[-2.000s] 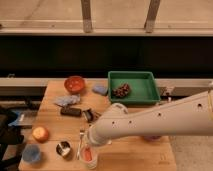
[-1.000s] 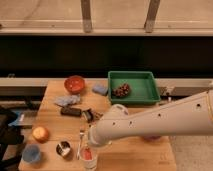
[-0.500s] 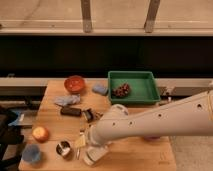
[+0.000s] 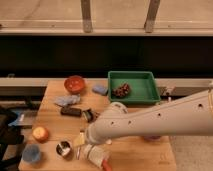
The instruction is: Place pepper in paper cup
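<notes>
Camera view is showing the gripper hanging low over the counter, near the tipped paper cup, finger state impossible to tell.

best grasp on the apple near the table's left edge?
Apple: round, nothing to hook, so pinch across its widest middle, coming straight down from above; the blue cup crowds its near side. The gripper is by the paper cup, at the table's front.

The paper cup has tipped over beside the gripper.
</notes>
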{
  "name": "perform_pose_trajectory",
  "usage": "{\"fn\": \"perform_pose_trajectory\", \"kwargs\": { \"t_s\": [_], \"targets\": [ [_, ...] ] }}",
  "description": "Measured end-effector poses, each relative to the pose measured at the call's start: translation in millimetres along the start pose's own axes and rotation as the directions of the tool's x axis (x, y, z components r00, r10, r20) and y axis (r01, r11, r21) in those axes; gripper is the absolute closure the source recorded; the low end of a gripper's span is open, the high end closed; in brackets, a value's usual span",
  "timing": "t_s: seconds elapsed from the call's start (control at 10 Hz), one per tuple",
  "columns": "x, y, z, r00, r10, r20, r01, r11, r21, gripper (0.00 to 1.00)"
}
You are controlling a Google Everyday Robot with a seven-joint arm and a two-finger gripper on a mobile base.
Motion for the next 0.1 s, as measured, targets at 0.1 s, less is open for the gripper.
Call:
{"fn": "perform_pose_trajectory", "kwargs": {
  "t_s": [0.1],
  "targets": [
    [-0.9,1.9,0.8,1.0,-0.006,-0.001,0.006,1.0,-0.001,0.2]
  ]
}}
